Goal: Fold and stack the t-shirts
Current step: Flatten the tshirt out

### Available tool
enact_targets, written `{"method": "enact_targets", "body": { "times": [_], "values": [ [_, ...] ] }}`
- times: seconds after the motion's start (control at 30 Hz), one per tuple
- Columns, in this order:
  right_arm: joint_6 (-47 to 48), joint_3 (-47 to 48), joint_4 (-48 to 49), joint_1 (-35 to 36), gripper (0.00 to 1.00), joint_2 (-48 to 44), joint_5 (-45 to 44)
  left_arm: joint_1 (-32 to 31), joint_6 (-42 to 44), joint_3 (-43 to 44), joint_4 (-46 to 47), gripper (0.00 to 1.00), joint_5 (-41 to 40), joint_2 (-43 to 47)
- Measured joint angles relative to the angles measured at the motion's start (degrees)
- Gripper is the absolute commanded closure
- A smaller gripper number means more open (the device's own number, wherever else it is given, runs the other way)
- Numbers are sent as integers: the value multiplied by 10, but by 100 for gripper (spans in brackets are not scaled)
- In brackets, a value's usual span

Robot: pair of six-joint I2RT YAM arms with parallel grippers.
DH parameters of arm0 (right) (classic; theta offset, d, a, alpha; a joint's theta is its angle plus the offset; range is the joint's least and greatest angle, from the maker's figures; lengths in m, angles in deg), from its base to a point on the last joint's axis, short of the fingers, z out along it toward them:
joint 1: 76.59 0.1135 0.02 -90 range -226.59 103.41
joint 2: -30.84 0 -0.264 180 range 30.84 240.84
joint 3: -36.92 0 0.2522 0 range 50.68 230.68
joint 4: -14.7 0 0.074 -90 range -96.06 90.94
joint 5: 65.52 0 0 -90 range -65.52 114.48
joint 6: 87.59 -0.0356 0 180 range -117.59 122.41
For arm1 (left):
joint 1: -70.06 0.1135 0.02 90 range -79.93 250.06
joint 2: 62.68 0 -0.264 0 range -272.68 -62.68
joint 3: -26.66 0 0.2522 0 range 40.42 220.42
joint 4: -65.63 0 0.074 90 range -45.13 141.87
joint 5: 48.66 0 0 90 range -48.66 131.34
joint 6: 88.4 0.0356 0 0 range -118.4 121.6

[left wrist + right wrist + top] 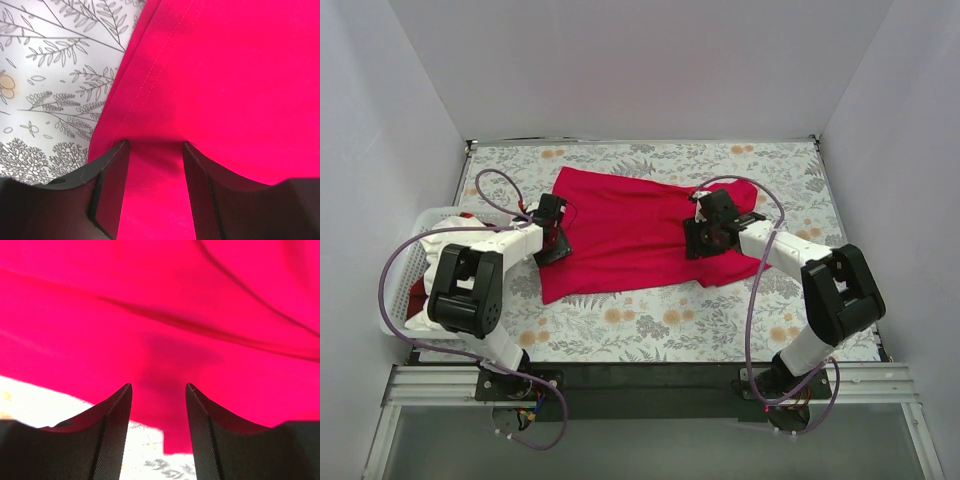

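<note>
Red shirt [630,235] spread mid-table, no fold yet; rest in left basket [400,268]. Left gripper [155,146] and right gripper [159,386] parted, empty. Early.

Grey floral cloth [670,320] spread flat over the table, printed with leaves, ferns and pale orange blooms. White slatted basket [402,268] at its left edge. Plain white walls [640,60] on three sides. Metal rail [650,395] along the near edge.

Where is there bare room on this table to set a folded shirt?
Free: the floral cloth between the red shirt and the near edge, and its right side beyond the right arm. Crowded: left, around the basket and left arm.
</note>
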Motion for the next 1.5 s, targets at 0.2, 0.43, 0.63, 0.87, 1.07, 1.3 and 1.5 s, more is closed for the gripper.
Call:
{"method": "enact_targets", "body": {
  "times": [0.2, 0.43, 0.63, 0.87, 1.07, 1.3, 1.5],
  "values": [
    [1, -14, 8, -13, 46, 44, -18, 11, 11, 17, 2, 54, -9, -19],
    [3, -30, 16, -85, 45, 41, -49, 20, 26, 79, 4, 51, -15, -73],
    [15, -29, -18, -104, 38, 20, -66, 21, 28, 114, -7, 41, -10, -93],
    [15, -30, -34, -96, 31, -70, -48, 21, 9, 73, -63, 38, -26, 20],
    [15, -46, -37, -88, 30, -110, -34, 21, -21, -19, -110, 38, -42, 157],
    [13, -82, -41, -85, 30, -120, -11, 21, -56, -113, -114, 41, -36, 182],
    [13, -96, -38, -85, 30, -139, -1, 21, -64, -127, -82, 42, -23, 176]
  ]
}}
